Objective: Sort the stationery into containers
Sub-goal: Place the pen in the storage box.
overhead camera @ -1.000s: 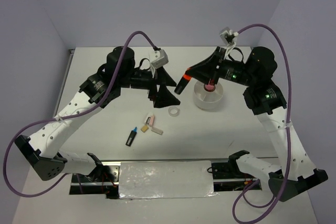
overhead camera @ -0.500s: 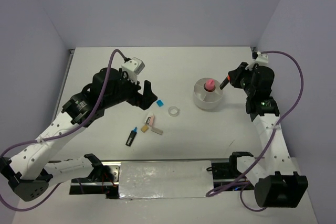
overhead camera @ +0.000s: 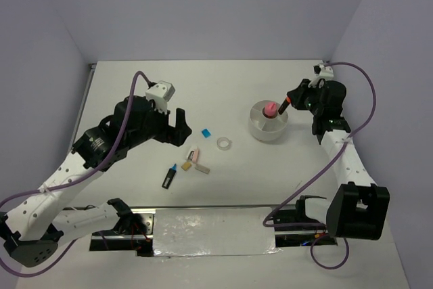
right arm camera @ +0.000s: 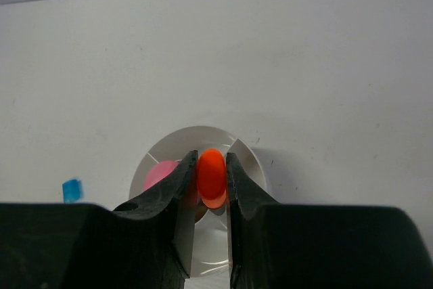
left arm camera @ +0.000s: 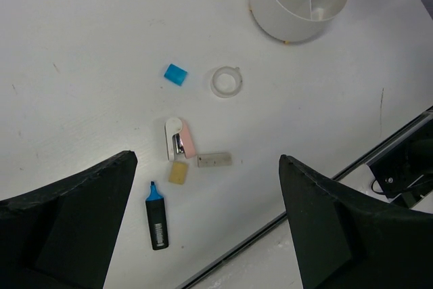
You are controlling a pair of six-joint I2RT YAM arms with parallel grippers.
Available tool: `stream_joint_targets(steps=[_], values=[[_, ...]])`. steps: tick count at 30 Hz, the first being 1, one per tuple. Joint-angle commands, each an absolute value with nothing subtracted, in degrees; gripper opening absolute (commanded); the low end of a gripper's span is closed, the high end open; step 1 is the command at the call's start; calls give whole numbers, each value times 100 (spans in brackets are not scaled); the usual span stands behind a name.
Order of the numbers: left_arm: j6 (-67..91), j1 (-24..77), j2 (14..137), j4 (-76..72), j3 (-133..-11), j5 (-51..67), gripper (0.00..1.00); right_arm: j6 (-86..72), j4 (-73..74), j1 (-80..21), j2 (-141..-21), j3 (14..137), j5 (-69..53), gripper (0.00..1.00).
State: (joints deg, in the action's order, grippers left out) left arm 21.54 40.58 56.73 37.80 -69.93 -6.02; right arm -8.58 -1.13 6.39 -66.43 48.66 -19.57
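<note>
From above, the left pincer [overhead camera: 180, 128] hangs over the white counter [overhead camera: 135, 86] at 9 o'clock of the spread, its black fingers apart and holding nothing. The right pincer [overhead camera: 289, 99] is clamped on the black marker with an orange tip [overhead camera: 283, 108], at the 2 o'clock rim of the round white plastic tub with inner dividers [overhead camera: 268, 130]. A pink cylinder [overhead camera: 270, 109] stands upright inside the tub. The clear tape ring [overhead camera: 224, 143] lies at the tub's 8 o'clock, with the small blue square piece [overhead camera: 207, 131] at the ring's 10 o'clock. At the ring's 8 o'clock sit the pink-and-white stapler [overhead camera: 193, 156], the tan piece [overhead camera: 185, 162] and the grey strip [overhead camera: 202, 168], close together. The black marker with a blue tip [overhead camera: 169, 176] lies farther out the same way. The left wrist view shows both fingers wide apart at the lower corners, with the loose pieces on the counter between them and the tub at 1 o'clock. The right wrist view shows the fingers pinching the orange tip over the tub's middle, with the pink cylinder at its 9 o'clock. Whether the marker sits in a compartment cannot be told.
</note>
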Motion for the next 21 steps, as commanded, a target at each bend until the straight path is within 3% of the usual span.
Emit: stream_joint_targets(steps=[1, 6, 9, 12, 15, 16, 21], values=[[2303, 4043, 5476, 3797, -7040, -686, 99, -633, -624, 677, -6811, 4790, -2048, 5], [2320, 4034, 5414, 3779, -7005, -598, 99, -686, -694, 677, -7127, 4843, -2056, 10], [2382, 4043, 5414, 3779, -6935, -589, 99, -721, -729, 677, -7207, 4773, -2092, 22], [2443, 4034, 5362, 3762, -6829, -580, 99, -834, -765, 677, -7111, 4711, -2101, 48], [2452, 4043, 5300, 3718, -6672, -589, 99, -931, -739, 677, -6918, 4755, -2013, 57], [2435, 4043, 5291, 3709, -6627, -580, 99, -932, -634, 677, -6873, 4851, -1943, 69], [2513, 4034, 5396, 3727, -6346, -519, 99, -1098, -413, 677, -6601, 5141, -1916, 70]])
